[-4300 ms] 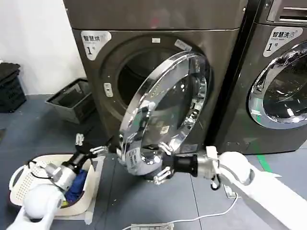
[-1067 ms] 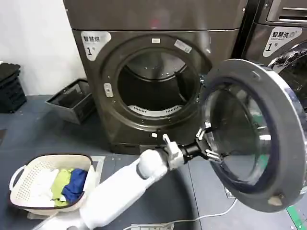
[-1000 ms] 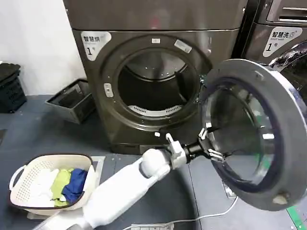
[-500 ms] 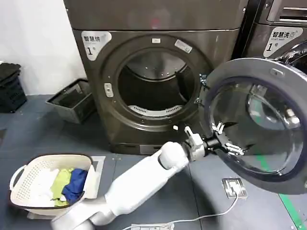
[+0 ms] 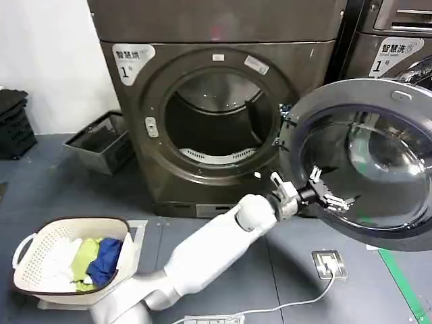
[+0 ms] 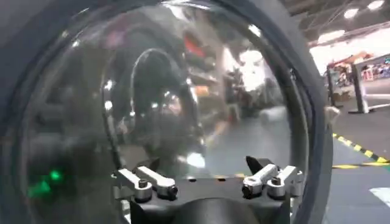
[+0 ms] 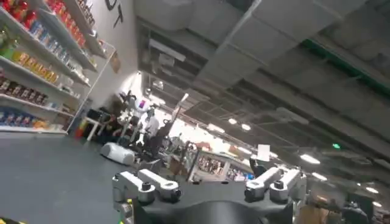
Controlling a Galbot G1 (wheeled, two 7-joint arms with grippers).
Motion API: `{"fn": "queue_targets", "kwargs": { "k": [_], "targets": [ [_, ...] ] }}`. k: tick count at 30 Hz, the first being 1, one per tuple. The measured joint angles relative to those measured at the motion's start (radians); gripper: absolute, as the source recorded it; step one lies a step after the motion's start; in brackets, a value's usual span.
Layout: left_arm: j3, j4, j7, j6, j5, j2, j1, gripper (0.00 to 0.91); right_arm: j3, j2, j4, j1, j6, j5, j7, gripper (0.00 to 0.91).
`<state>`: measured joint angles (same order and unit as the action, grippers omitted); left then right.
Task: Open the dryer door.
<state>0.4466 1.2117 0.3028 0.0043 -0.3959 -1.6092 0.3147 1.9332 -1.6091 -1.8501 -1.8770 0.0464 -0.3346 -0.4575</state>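
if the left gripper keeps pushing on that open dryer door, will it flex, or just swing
Probably it just swings: the dryer door has a thick rigid ring around a domed window and hangs on a hinge at the drum opening. It looks heavy, so it may coast on. The left gripper, open, meets smooth glass and could slide.

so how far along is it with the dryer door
Nearly done. The dryer door is swung wide to the right and the drum opening is fully exposed. The left gripper, fingers open, is against the door's inner glass. What's left is pulling the arm away. The right gripper points into the room, open.
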Motion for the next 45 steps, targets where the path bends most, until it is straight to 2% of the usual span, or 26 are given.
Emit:
{"fn": "queue_targets", "kwargs": {
  "k": [8, 17, 25, 32, 40, 45],
  "targets": [
    [-0.010, -0.017, -0.009, 0.005, 0.003, 0.000, 0.006, 0.907, -0.010, 0.000, -0.011, 0.002, -0.001, 0.001, 0.002, 0.907],
    [-0.002, 0.041, -0.004, 0.032, -0.006, 0.000, 0.035, 0.907, -0.015, 0.000, -0.013, 0.004, -0.002, 0.001, 0.004, 0.907],
    [0.005, 0.191, -0.017, 0.097, -0.042, 0.004, 0.094, 0.907, -0.025, 0.000, -0.026, 0.005, -0.010, -0.003, 0.006, 0.907],
    [-0.022, 0.357, -0.052, 0.148, -0.041, 0.155, 0.154, 0.907, -0.039, 0.000, -0.046, 0.007, -0.019, -0.019, 0.009, 0.907],
    [-0.086, 0.541, -0.075, 0.236, -0.044, 0.324, 0.242, 0.907, -0.037, 0.000, -0.064, 0.002, -0.091, -0.066, 0.031, 0.907],
    [-0.162, 0.654, -0.117, 0.331, -0.057, 0.438, 0.316, 0.907, -0.038, 0.000, -0.084, 0.010, -0.183, -0.104, 0.033, 0.907]
  ]
}}
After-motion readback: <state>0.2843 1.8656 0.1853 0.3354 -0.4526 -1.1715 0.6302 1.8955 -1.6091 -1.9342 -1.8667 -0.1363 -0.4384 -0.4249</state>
